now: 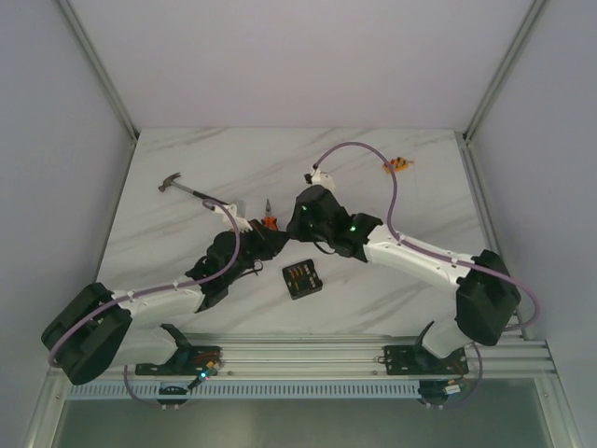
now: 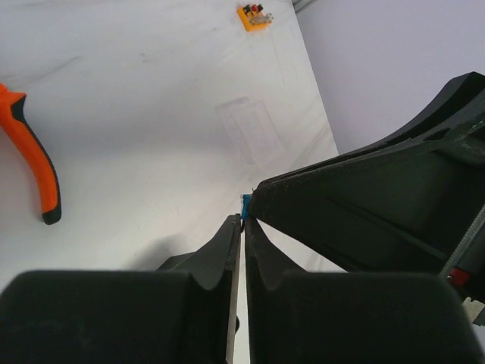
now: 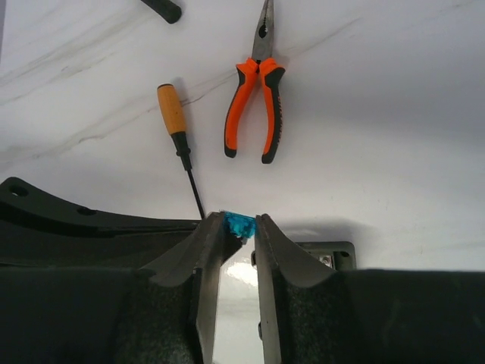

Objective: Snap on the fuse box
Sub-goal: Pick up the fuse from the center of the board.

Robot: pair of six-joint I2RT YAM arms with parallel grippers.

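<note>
Fuse box (image 1: 302, 279) lies apart from right pincer (image 3: 239, 226).

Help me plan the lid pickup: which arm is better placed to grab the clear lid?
Left, likely: the clear lid lies straight ahead of the left fingers, though their tips close on the small blue piece that the right fingers clamp.

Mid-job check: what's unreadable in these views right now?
Left wrist: whether the left hand actually pinches the blue piece; only a sliver shows.
Left wrist: clear lid faint, edges barely visible.
Right wrist: fuse box mostly behind the right hand.
Top view: blue piece hidden beneath both hands.
</note>
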